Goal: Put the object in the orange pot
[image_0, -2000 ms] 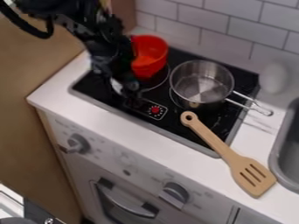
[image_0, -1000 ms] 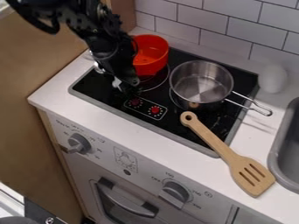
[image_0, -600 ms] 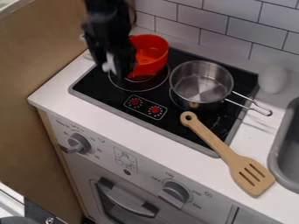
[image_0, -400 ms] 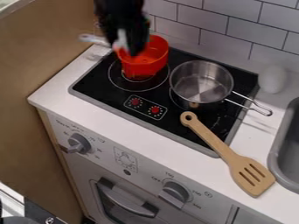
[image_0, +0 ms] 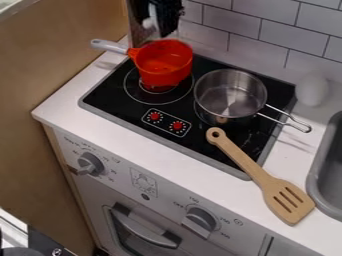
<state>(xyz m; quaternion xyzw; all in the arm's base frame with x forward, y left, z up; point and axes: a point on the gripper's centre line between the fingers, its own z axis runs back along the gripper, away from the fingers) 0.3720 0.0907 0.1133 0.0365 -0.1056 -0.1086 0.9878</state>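
The black gripper [image_0: 164, 21] hangs at the top edge, above and behind the orange pot [image_0: 163, 75], apart from its rim. A pale patch shows at the gripper's left side; whether it is part of the gripper or a held thing I cannot tell. The pot stands upright on the left rear burner, its grey handle pointing to the upper left. Its inside looks orange-red, and I cannot make out a separate object in it.
A steel saucepan [image_0: 230, 97] stands right of the pot, handle toward the right. A wooden slotted spatula [image_0: 260, 172] lies across the stove's front right edge. A white rounded thing [image_0: 312, 90] is by the wall, and a grey sink [image_0: 326, 167] lies at right.
The gripper has gone from low over the stove's left side, in front of the pot, up and right to the top edge, uncovering the pot and its handle. The pot looks unmoved.
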